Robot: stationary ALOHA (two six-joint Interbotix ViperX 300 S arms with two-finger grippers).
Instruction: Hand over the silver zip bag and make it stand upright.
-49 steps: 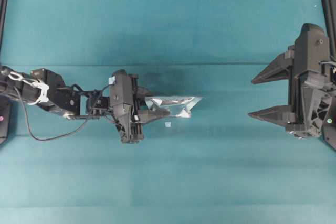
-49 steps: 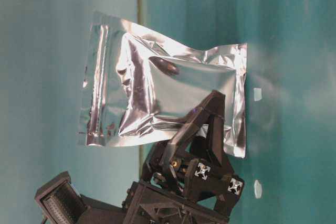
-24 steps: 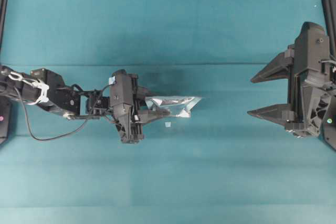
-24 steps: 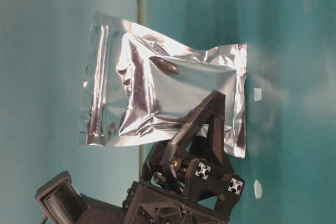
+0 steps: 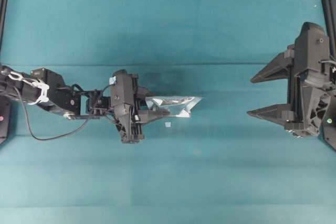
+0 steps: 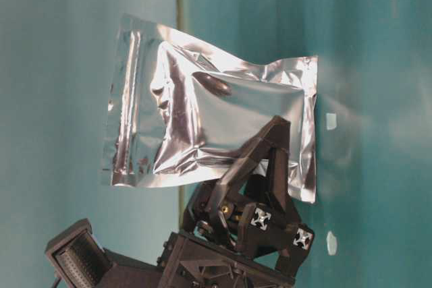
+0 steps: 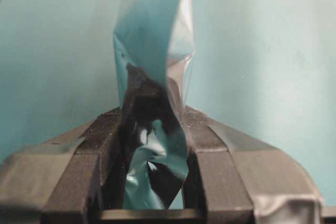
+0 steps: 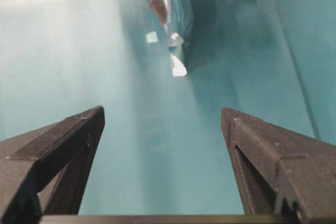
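Note:
The silver zip bag [image 5: 178, 102] stands upright on the table near the middle, seen edge-on from above. My left gripper [image 5: 159, 109] is shut on its left end. The table-level view shows the crinkled foil face of the bag [image 6: 202, 119], its zip strip on the left of that view, with a black finger [image 6: 260, 160] clamped over its lower part. In the left wrist view the foil [image 7: 152, 51] rises from between the two pads [image 7: 202, 145]. My right gripper [image 5: 251, 96] stands wide open at the far right, well apart from the bag. In its wrist view the bag [image 8: 177, 14] lies far ahead of the spread fingers [image 8: 247, 129].
A tiny white speck [image 5: 167, 125] lies on the teal table [image 5: 168, 182] just below the bag. A wide stretch of bare cloth separates the bag's free end from the right gripper. Dark frame posts [image 5: 328, 3] stand at the table's far corners.

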